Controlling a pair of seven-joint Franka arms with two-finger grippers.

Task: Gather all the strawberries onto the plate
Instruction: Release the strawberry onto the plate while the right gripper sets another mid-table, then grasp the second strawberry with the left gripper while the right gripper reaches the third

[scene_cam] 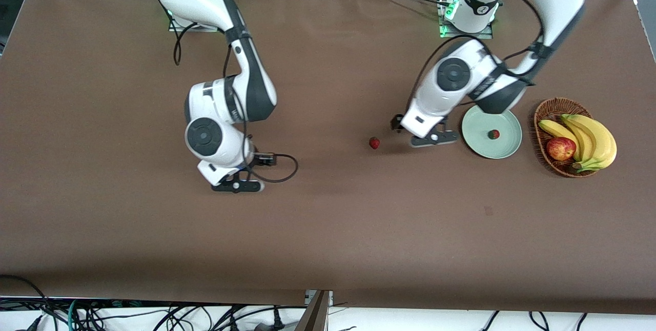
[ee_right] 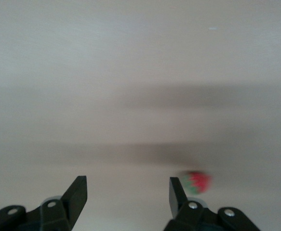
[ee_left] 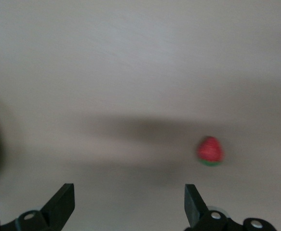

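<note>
One small red strawberry with a green cap is seen on the round pale mint-green plate beside the left pincer, which is spread wide and empty. A second strawberry is found on the brown cloth-covered worktop just beside that pincer, so it is best centred between the jaws before closing. The right pincer, part open and empty, is held low over bare worktop, a third strawberry lying just outside one of its fingers.

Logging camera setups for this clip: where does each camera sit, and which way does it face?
Front: high across the table, facing the bases; both arms, pale green round plate, small red strawberry.
Left wrist: looks down past open left gripper; shares that strawberry.
Right wrist: looks down past open right gripper, another strawberry beside it.
</note>
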